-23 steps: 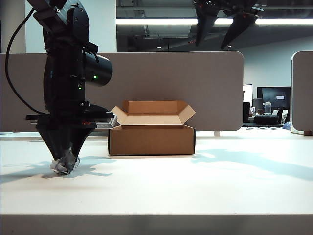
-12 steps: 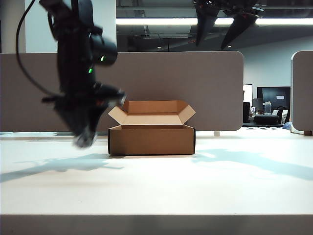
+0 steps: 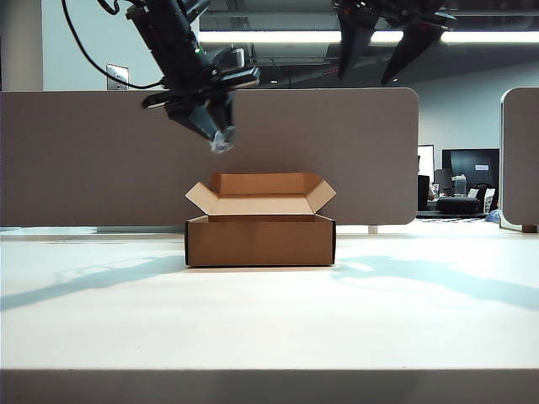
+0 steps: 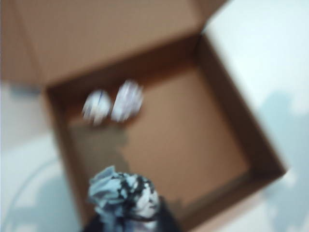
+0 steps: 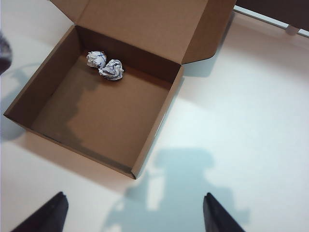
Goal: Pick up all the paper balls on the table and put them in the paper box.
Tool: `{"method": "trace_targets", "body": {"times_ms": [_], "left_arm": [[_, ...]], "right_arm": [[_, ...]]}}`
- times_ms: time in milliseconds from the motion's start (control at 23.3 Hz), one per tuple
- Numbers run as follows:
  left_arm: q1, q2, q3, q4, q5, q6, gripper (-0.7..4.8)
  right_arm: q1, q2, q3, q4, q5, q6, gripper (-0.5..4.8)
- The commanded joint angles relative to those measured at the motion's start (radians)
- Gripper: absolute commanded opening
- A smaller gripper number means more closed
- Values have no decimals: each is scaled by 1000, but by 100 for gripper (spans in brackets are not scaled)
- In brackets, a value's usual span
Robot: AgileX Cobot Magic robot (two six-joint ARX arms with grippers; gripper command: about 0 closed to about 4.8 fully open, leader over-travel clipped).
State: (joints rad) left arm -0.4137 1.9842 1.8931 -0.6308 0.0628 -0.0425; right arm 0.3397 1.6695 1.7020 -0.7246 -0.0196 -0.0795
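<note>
Left gripper (image 3: 221,139) raised above the left edge of the open cardboard box (image 3: 260,241), jaws grasping a crumpled paper ball (image 4: 123,197) with dark print. Box standing on the pale bench (image 3: 269,320), three flaps spread. Two more paper balls (image 5: 106,65) lying side by side inside the box near its back wall, touching or nearly so. Right gripper (image 5: 135,212) held high over the bench to the right of the box, jaws spread wide and empty.
</note>
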Motion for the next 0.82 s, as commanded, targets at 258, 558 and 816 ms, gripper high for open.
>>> {"method": "trace_targets", "body": {"times_ms": [258, 558, 816], "left_arm": [[2, 75, 2, 82, 50, -21, 291], [2, 32, 2, 62, 50, 63, 195], [2, -108, 2, 18, 50, 73, 3]], "right_arm": [[-10, -11, 5, 10, -1, -7, 386], [-21, -11, 5, 10, -1, -7, 386], [-28, -30, 5, -8, -2, -6, 203]]}}
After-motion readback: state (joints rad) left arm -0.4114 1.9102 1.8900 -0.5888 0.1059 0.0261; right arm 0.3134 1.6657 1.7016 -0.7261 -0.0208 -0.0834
